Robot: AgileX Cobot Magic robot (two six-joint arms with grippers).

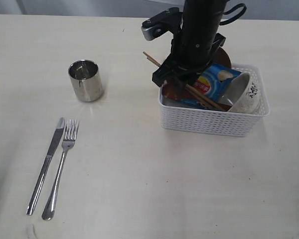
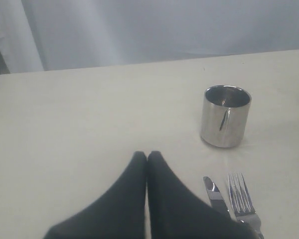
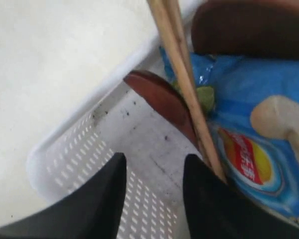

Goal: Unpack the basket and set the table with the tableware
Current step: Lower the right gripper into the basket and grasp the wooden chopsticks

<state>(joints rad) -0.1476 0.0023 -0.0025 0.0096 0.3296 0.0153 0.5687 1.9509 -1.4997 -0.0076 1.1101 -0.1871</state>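
I have the right end effector (image 3: pixel 153 164) down inside the basket (image 1: pixel 209 122), jaws spread with nothing between them, hanging over the bare floor at one corner. The left end effector (image 2: pixel 147 164) is pressed together and empty, parked over the table (image 1: pixel 139 199) near the cup (image 1: pixel 84 79).

The cup, knife (image 1: pixel 46 167) and fork (image 1: pixel 62 167) are already laid out on the left. The spoon (image 3: pixel 159 99), chopsticks (image 3: pixel 182 74), plate (image 3: pixel 249 30) and bowl (image 1: pixel 246 94) are in the basket, along with a chip bag (image 3: pixel 259 124).

My guess is the spoon is next, and that worries me. The chopsticks lie right across it, and one jaw sits just beside them. If I close here, I may catch a chopstick with the spoon or only its edge. Lifting would then lever the pair, whose far ends already poke past the rim, out onto the table.

The bag lies against both, so it could snag and ride up with them. The basket looks light, so any sideways drag against its wall could slide or tip it. The bowl leans on its side at the other end and could roll if the basket jolts. The spoon's smooth, curved bowl may also slip from a shallow pinch.
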